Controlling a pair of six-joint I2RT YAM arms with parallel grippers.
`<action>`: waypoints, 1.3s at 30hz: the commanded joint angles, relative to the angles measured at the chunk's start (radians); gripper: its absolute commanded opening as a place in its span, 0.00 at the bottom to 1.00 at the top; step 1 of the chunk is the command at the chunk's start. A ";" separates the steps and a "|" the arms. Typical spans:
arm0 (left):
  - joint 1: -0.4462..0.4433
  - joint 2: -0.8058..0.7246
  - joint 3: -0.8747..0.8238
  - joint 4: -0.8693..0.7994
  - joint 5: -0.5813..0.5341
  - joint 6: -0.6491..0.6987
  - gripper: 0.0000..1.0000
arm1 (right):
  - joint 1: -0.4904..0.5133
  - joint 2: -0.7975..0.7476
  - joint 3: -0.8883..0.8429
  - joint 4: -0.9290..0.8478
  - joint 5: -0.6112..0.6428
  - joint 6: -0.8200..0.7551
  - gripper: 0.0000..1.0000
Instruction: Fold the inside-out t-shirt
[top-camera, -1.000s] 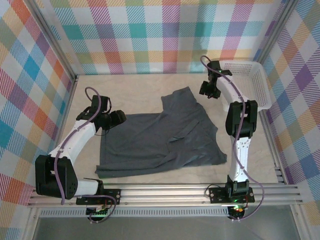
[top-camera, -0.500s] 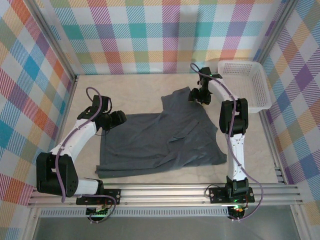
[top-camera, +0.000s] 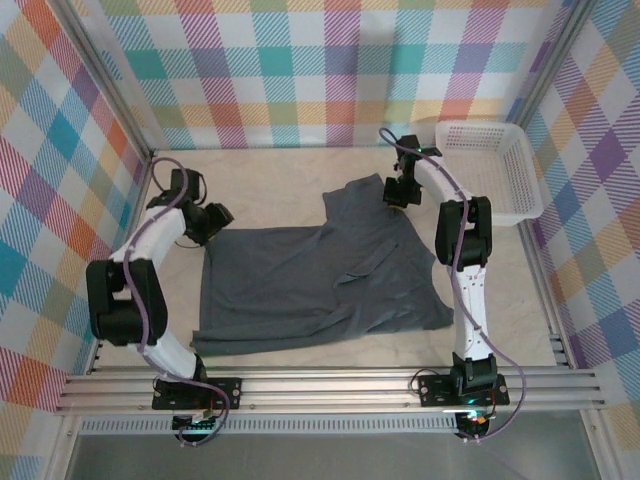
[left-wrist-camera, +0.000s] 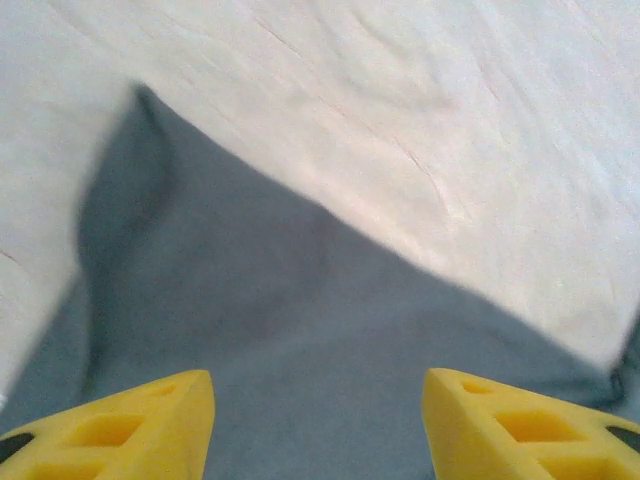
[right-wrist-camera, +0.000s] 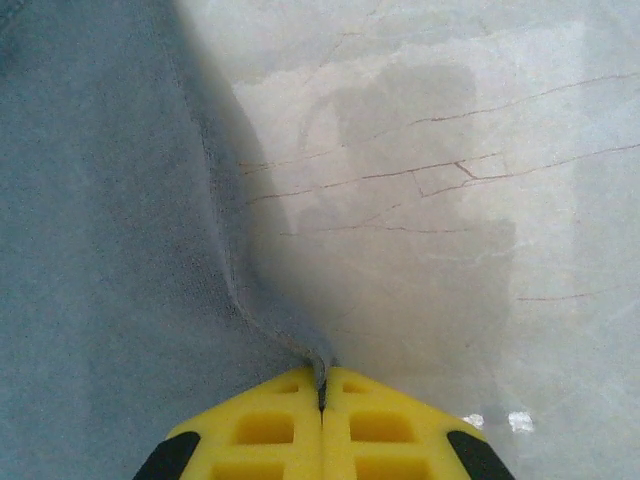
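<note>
Right claw (right-wrist-camera: 322, 385) pinches the t-shirt (right-wrist-camera: 100, 250) edge (shut tight on it); left claw (left-wrist-camera: 315, 392) stands partly open over it.

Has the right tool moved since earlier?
Yes. The right tool moved left, away from the white plastic mesh basket, to the edge of the dark blue-grey cloth t-shirt.

The t-shirt (top-camera: 320, 275) is plain dark blue-grey and lies spread almost flat in front of me, with a few small wrinkles. My right gripper (right-wrist-camera: 322, 378) pinches its far edge.
</note>
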 joint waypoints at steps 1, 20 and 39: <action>0.061 0.111 0.080 -0.052 0.004 -0.057 0.57 | 0.004 -0.131 -0.062 0.018 -0.019 0.019 0.00; 0.120 0.471 0.374 -0.102 0.094 0.054 0.45 | 0.003 -0.180 -0.186 0.074 -0.057 0.040 0.00; 0.129 0.332 0.348 -0.175 0.006 0.046 0.00 | -0.017 -0.189 -0.181 0.050 -0.012 0.088 0.00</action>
